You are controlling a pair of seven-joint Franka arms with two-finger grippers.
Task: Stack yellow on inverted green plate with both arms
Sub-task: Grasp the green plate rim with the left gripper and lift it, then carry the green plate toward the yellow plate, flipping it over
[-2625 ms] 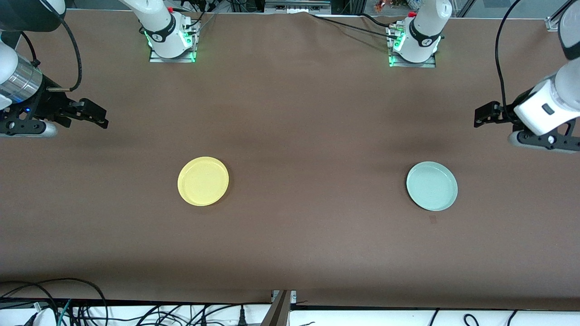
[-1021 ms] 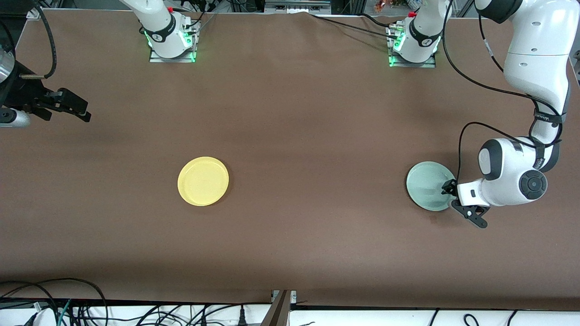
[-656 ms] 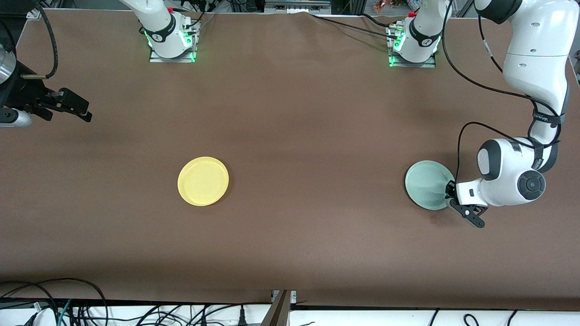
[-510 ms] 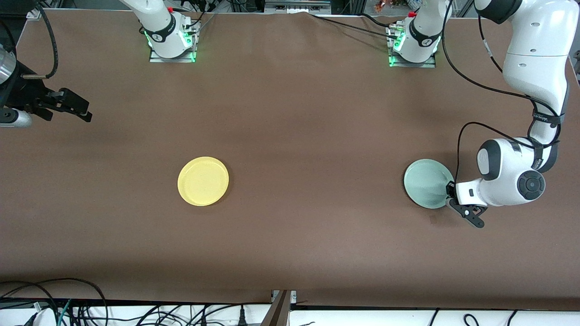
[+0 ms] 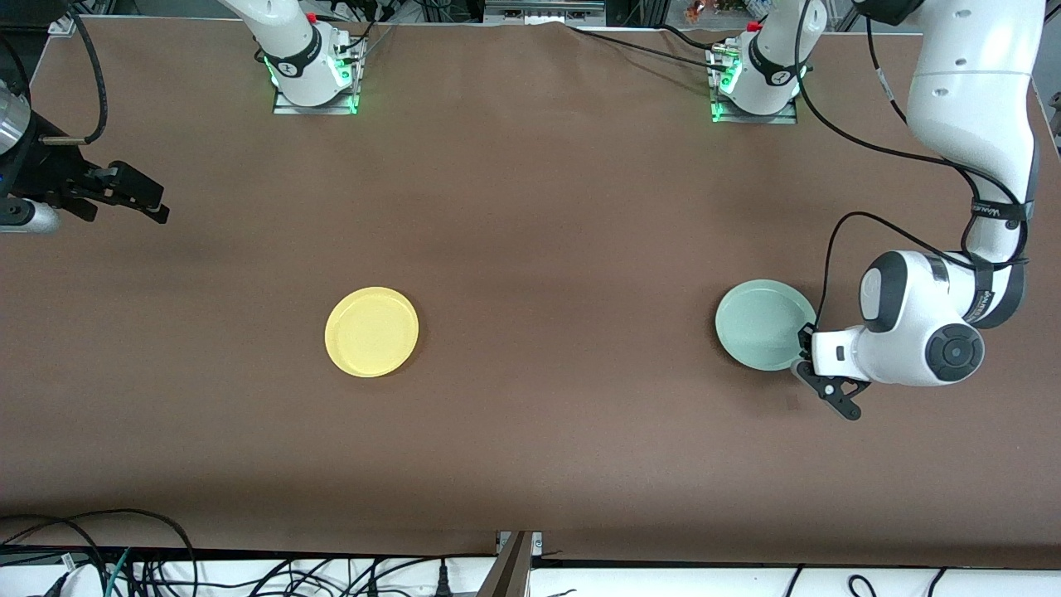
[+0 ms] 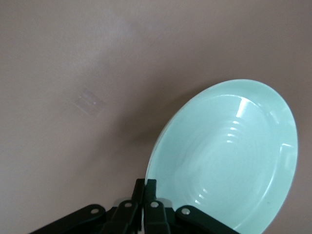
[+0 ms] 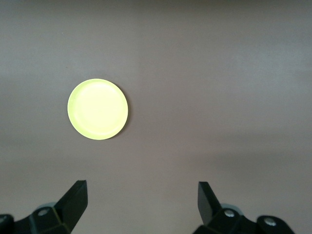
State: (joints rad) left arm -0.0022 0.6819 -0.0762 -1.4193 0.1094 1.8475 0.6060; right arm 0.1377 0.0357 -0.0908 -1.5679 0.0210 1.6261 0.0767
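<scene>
The yellow plate (image 5: 371, 332) lies hollow side up on the brown table toward the right arm's end; it also shows in the right wrist view (image 7: 98, 109). The green plate (image 5: 761, 324) is hollow side up toward the left arm's end. My left gripper (image 5: 802, 352) is shut on its rim at the edge nearer the left arm's end. In the left wrist view the fingers (image 6: 151, 187) pinch the rim and the plate (image 6: 229, 156) looks tilted, with a shadow beside it. My right gripper (image 5: 156, 209) is open and empty, waiting at the right arm's end of the table (image 7: 141, 192).
The brown cloth table (image 5: 547, 215) carries only the two plates. The arm bases (image 5: 311, 79) stand along the edge farthest from the front camera. Cables (image 5: 99, 564) hang below the table's near edge.
My left arm came down from the table's end, shut on the green plate's rim and shifted the plate toward the middle of the table. The right gripper drew back slightly and now holds still.
</scene>
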